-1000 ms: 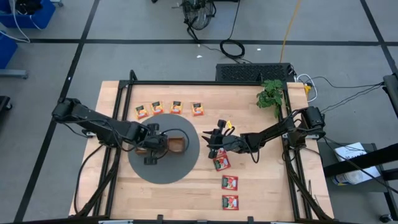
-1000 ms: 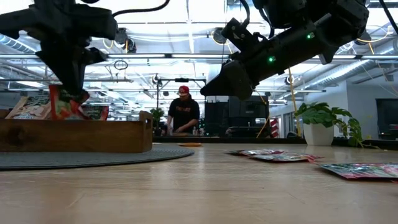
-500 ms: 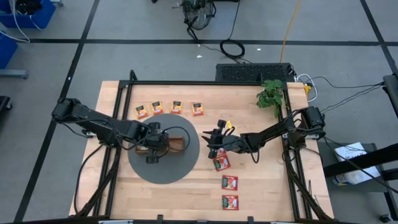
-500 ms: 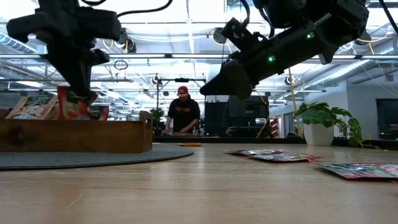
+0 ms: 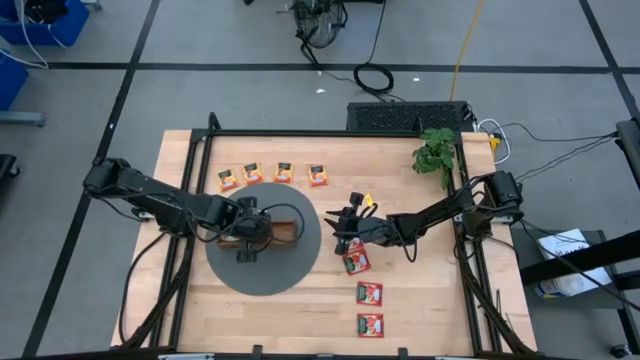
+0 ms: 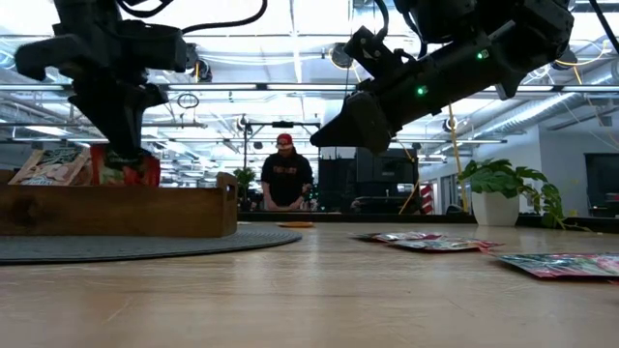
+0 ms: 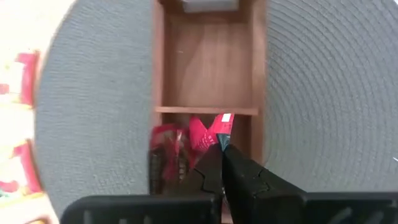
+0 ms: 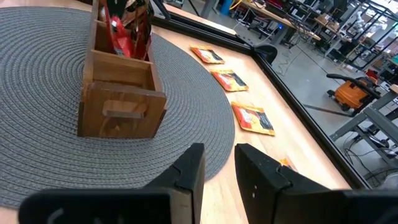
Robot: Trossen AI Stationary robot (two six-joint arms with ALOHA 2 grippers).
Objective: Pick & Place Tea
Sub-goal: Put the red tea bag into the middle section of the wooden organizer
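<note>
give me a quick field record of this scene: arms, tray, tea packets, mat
left end effector: shut on a red packet, lowered into the middle compartment of the wooden tray
right end effector: above the table just right of the mat, fingers slightly apart, nothing visible between them
tray: on the round grey mat; end compartment nearest the right arm empty
orange-yellow packets: four in a row beyond the mat
red packets on table: four, flat, right of the mat
plant: far right corner

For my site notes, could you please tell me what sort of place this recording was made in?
Probably an open-plan robotics lab or workshop: exposed ceiling ducts and strip lights, a person at a distant workbench, and an orange shop vacuum on the floor.
</note>
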